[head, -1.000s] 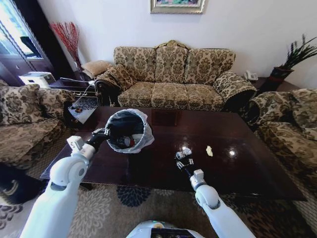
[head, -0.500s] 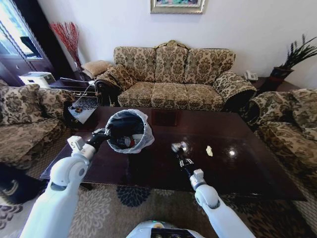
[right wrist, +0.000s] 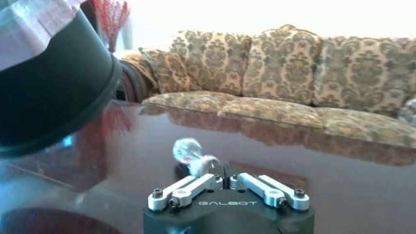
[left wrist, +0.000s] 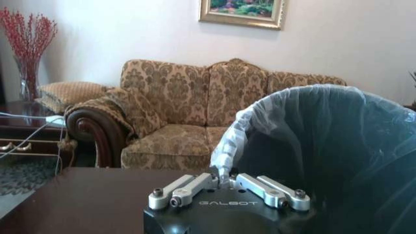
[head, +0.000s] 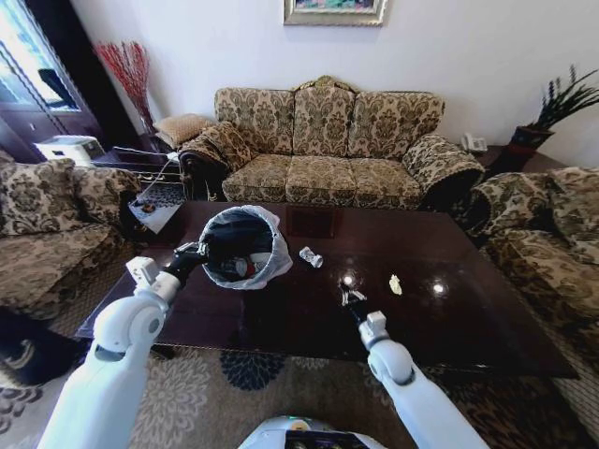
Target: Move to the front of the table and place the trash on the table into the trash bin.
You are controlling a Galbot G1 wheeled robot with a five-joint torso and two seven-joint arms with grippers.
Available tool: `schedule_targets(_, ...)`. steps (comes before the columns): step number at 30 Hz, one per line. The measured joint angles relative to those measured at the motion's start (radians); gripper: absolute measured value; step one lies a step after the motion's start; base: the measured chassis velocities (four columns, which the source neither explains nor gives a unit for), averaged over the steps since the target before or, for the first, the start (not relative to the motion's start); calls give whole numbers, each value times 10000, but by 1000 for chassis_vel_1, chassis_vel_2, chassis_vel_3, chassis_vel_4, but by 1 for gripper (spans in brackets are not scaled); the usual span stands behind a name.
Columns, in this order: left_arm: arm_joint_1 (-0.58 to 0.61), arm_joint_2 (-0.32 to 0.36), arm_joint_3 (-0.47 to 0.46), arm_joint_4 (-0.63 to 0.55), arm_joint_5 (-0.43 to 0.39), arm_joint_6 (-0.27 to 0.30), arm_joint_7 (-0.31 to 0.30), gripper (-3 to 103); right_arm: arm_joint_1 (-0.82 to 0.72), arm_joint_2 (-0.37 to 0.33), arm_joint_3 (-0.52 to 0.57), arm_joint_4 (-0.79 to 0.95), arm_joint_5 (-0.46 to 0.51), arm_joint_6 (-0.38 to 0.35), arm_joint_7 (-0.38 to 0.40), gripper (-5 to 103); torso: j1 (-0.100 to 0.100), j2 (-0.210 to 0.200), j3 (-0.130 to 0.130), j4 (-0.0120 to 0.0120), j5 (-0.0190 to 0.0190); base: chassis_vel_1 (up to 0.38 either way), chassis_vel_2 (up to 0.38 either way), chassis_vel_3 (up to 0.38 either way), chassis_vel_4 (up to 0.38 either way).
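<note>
Head view: your left hand (head: 194, 251) is gripping the bag rim of the trash bin (head: 241, 247), holding it tilted above the bench (head: 468, 309). Your right hand (head: 350, 297) is hovering low over the bench, fingers closed and empty. One crumpled clear bottle (head: 310, 256) is sitting just beside the bin; a paper scrap (head: 395, 283) is lying further right

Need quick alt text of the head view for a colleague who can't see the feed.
The left gripper holds the bag-lined trash bin tilted at its rim over the dark table. A small crumpled clear piece of trash is beside the bin's mouth, the right gripper sits near the table's front, and a white paper bit lies beyond it.
</note>
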Motion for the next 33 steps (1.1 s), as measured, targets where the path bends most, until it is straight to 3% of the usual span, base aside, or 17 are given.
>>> schedule_targets(2, 7, -12, 0, 0, 7, 0, -24, 0, 1019, 54, -660, -750, 517, -60, 7, 10, 0, 0, 0, 2, -4, 0, 0, 0, 0)
schedule_targets(4, 1, -17, 2, 6, 10, 0, -34, 0, 1369, 130, -871, -1097, 665, -70, 8, 10, 0, 0, 1, 3, -1, 0, 0, 0, 0)
schedule_targets(7, -292, -22, 224, 275, 26, 2, -45, 0, 2329, 502, -1271, -2238, 771, -71, 37, 26, 0, 0, 1, 5, -2, 0, 0, 0, 0)
schedule_targets(11, -482, -35, 322, 421, 29, 19, -20, 0, 2856, 860, -1295, -2985, 684, -71, 77, 37, 2, -1, 2, -5, -5, 0, 0, 0, 0)
schedule_targets(13, -497, -44, 318, 443, 29, 26, 1, 0, 3243, 1160, -1295, -3515, 653, -74, 35, 47, 2, 0, 1, -3, 1, 0, 0, 0, 0)
schedule_targets(15, -497, -46, 312, 454, 29, 32, 6, 0, 3430, 1305, -1299, -3791, 679, -81, -81, 47, 1, -1, 1, -1, 1, 0, 0, 0, 0)
schedule_targets(16, -498, -62, 310, 465, 31, 40, 6, 0, 3644, 1480, -1328, -4147, 759, -81, -280, 58, 1, 0, 0, 1, -3, 0, 0, 0, 0)
schedule_targets(17, -502, -76, 311, 471, 33, 44, 8, 0, 3767, 1589, -1371, -4368, 851, -67, -441, 58, 0, -1, 0, 1, -3, 0, 0, 0, 0)
schedule_targets(19, -522, -108, 323, 483, 40, 47, 12, 0, 3997, 1802, -1449, -4816, 1001, -47, -804, 70, 1, -1, 0, 1, -2, 0, 0, 0, 0)
schedule_targets(25, -566, -128, 349, 525, 46, 52, 29, 0, 4314, 2309, -1348, -5617, 970, 35, -953, 85, 0, 0, 0, -1, 0, 0, 0, 0, 0)
schedule_targets(27, -578, -101, 341, 561, 49, 53, 34, 0, 4439, 2522, -1220, -5959, 894, 98, -1001, 95, 0, 0, 0, 2, -1, 0, 0, 0, 0)
schedule_targets(33, -636, -35, 317, 639, 52, 53, 48, 0, 4601, 2777, -1097, -6575, 681, 193, -1210, 100, 0, 0, 0, 0, -1, 0, 0, 0, 0)
